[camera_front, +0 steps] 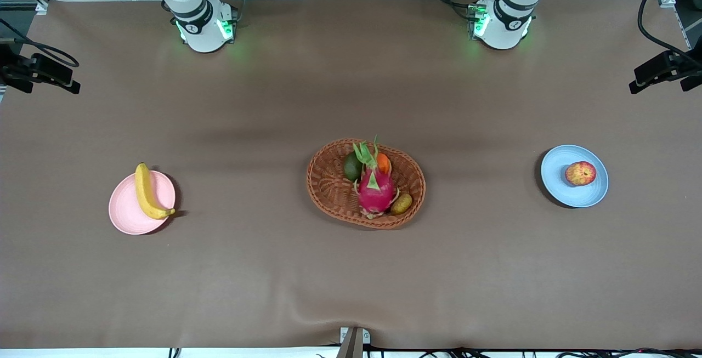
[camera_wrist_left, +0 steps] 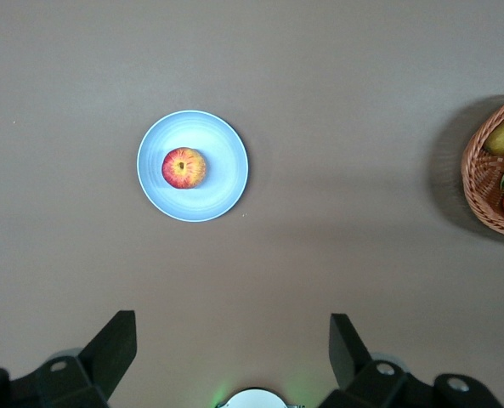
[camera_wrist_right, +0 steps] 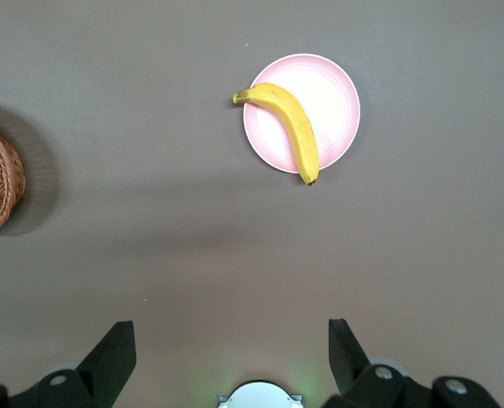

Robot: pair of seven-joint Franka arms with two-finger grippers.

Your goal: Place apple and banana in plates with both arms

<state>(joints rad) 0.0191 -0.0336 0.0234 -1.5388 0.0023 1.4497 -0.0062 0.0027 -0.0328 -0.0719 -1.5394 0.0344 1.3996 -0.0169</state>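
On your brown worktop [camera_front: 351, 270] the wicker basket [camera_front: 329, 182] sits at centre. At nine o'clock, the pink plate [camera_front: 126, 210] carries the banana [camera_front: 146, 192], its tips overhanging the rim; a nudge could roll it off. At three o'clock, the blue plate [camera_front: 570, 196] holds the apple [camera_front: 580, 173]. Left gripper [camera_wrist_left: 233, 357] and right gripper [camera_wrist_right: 232, 357] hang high, jaws spread, empty.

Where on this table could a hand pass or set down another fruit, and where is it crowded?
Bare cloth lies between the pink plate and the wicker basket, and between the basket and the blue plate. The strip nearer the front camera is bare too. The basket is crowded with fruit. The banana spans its plate; the apple leaves some rim free.
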